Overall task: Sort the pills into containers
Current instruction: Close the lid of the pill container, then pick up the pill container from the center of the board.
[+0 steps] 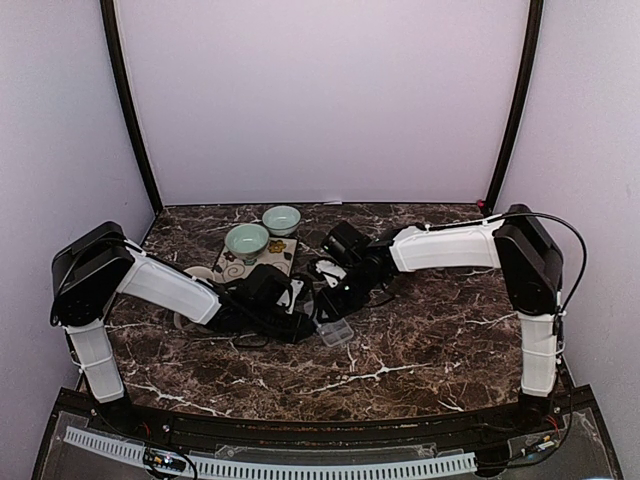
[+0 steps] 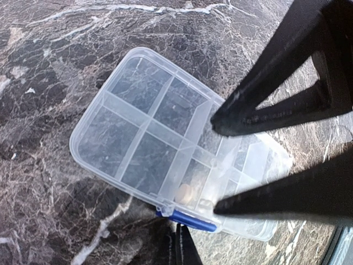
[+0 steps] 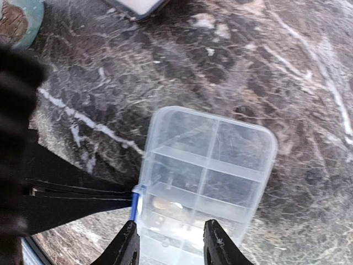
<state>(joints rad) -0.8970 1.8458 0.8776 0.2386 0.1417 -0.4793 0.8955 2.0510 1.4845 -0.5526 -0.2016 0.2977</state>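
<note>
Left gripper (image 3: pixel 126 197): my fingers are pinched fully together, holding nothing, tips at the blue latch (image 2: pixel 186 219).
Right gripper (image 3: pixel 172 234): fingers partly spread over the latch end of the organiser box (image 2: pixel 105 132); I cannot tell whether they clamp it.
Box: flat on the marble table (image 1: pixel 430 340), between my wrists.
Risk: pushing at the latch may skid or tip the light box, spilling what looks like a pale pill (image 2: pixel 185 192).
Views: only the wrist cameras show latch and pill; the top camera shows both arms meeting.

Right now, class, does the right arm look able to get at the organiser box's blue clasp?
Likely not cleanly: the right gripper hangs open over that end of the organiser box, but the left gripper, shut, sits at the blue clasp, blocking it.
</note>
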